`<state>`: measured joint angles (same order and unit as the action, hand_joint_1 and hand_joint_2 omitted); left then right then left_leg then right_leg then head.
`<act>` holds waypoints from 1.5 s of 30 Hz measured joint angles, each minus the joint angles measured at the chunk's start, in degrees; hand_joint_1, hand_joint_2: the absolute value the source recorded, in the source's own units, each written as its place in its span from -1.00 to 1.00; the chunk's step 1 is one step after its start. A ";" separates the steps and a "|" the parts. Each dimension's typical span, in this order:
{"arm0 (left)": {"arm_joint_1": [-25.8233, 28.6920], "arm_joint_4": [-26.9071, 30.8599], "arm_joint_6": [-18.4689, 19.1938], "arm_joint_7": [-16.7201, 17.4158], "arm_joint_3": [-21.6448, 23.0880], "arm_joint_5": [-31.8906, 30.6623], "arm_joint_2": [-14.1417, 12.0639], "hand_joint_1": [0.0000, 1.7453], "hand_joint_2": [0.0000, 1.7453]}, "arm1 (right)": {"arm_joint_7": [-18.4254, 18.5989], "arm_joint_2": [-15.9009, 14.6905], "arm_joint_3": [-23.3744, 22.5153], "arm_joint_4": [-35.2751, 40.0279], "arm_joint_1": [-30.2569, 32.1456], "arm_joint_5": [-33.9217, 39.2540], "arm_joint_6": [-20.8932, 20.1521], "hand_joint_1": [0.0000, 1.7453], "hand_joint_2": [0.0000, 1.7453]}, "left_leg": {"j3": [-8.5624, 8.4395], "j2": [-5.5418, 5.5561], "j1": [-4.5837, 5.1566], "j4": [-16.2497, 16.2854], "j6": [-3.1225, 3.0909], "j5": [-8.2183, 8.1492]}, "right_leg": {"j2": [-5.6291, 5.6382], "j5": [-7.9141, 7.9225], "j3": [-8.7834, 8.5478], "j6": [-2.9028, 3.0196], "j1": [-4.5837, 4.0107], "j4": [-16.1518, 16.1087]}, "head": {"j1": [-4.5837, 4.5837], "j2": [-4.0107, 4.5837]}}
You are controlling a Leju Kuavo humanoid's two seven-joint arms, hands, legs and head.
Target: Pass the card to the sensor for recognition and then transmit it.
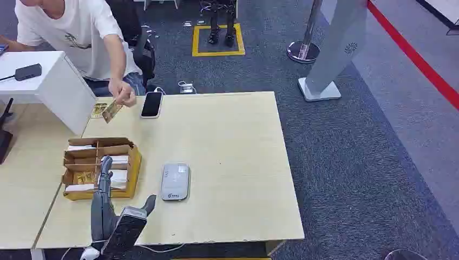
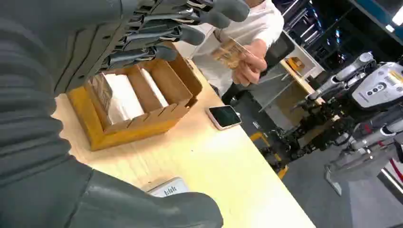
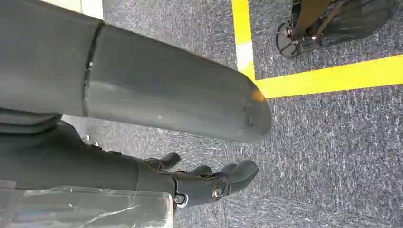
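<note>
Left hand (image 1: 111, 214) is raised over the near edge of the table (image 1: 233, 162), fingers spread and holding nothing, fingertips just above the near side of the box (image 1: 100, 167). Right hand (image 3: 209, 183) hangs beside the body over grey carpet, fingers loosely apart, nothing in it. A card (image 1: 112, 111) is pinched in a person's hand (image 1: 123, 93) at the far left corner of the table, well apart from the left hand and above the tabletop; the left wrist view shows the same card (image 2: 230, 52) held up past the box. More cards stand in the box compartments. The sensor (image 1: 175, 181), a flat grey unit, lies on the table just right of the box, with nothing on it. A phone (image 1: 152, 104) lies near the person's hand. Judgement: with no card in either robot hand and none at the sensor, this looks like either the end of a hand-over or the start of a new cycle; the frames cannot settle which. If a new cycle, picking, presenting and passing all remain.
</note>
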<state>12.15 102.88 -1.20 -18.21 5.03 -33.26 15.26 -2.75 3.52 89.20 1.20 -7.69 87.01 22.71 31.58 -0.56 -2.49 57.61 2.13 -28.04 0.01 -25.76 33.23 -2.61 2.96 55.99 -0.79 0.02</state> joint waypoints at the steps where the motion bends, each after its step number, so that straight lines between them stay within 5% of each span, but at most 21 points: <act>1: 0.00 0.00 0.00 0.00 0.00 -0.26 0.00 -1.00 1.00 | 0.00 0.00 0.00 0.00 0.00 0.00 0.00 -1.00 -1.00 | 0.00 0.00 0.00 0.00 0.00 0.00 | 0.00 0.00 0.00 0.00 0.00 0.00 | 0.00 0.02; 3: -0.03 0.11 -0.64 1.08 0.02 -2.66 -0.02 -1.00 1.00 | -0.04 0.00 0.00 0.00 -0.01 0.00 -0.18 -1.00 -1.00 | -0.01 0.00 0.00 0.00 0.00 0.00 | 0.00 0.00 0.00 0.00 0.00 0.00 | 0.02 0.02; 8: -1.81 0.24 -4.78 8.31 0.09 -19.60 -0.61 -1.00 1.00 | 0.06 -0.02 0.00 0.00 -0.08 -0.02 -0.61 -1.00 -1.00 | -0.01 0.00 0.00 0.00 0.00 0.00 | 0.00 0.00 0.00 0.00 0.00 0.00 | 0.00 0.02; 12: -5.51 0.22 -5.68 16.93 -0.43 -35.53 -3.43 -1.00 1.00 | 0.24 -0.11 0.00 0.00 -0.24 -0.44 -0.70 -1.00 -1.00 | -0.01 0.01 -0.01 0.00 0.01 0.03 | -0.01 0.01 0.00 0.00 0.00 0.01 | 0.00 0.02; 19: -11.36 -0.70 -4.66 22.45 -1.40 -48.22 -8.15 -1.00 1.00 | 0.77 -0.20 0.00 0.00 -0.37 -1.95 -0.98 -1.00 -1.00 | 0.00 0.02 -0.01 0.00 0.01 0.07 | -0.01 0.01 0.00 0.00 0.00 0.01 | 0.02 0.02; 25: -15.83 -2.67 -1.81 25.49 -1.29 -55.02 -11.89 -1.00 1.00 | 0.83 -0.20 0.02 0.02 -0.52 -3.41 -1.07 -1.00 -1.00 | -0.01 0.04 0.00 0.01 0.01 0.07 | -0.01 0.01 0.03 0.00 0.00 0.01 | 0.02 0.02; 45: -26.60 -10.64 4.50 29.48 5.72 -55.28 -18.18 -1.00 1.00 | 1.77 -0.22 0.02 0.09 -0.84 -6.10 -1.62 -1.00 -1.00 | -0.03 0.01 0.00 0.02 0.03 0.09 | 0.05 0.03 0.03 0.00 0.00 0.01 | 0.00 0.00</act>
<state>-14.45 92.24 3.30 11.28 10.75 -88.54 -2.93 -0.98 3.30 89.22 1.29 -8.53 80.91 21.09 31.55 -0.55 -2.49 57.62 2.16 -27.95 0.06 -25.72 33.26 -2.61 2.95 56.00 -0.79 0.02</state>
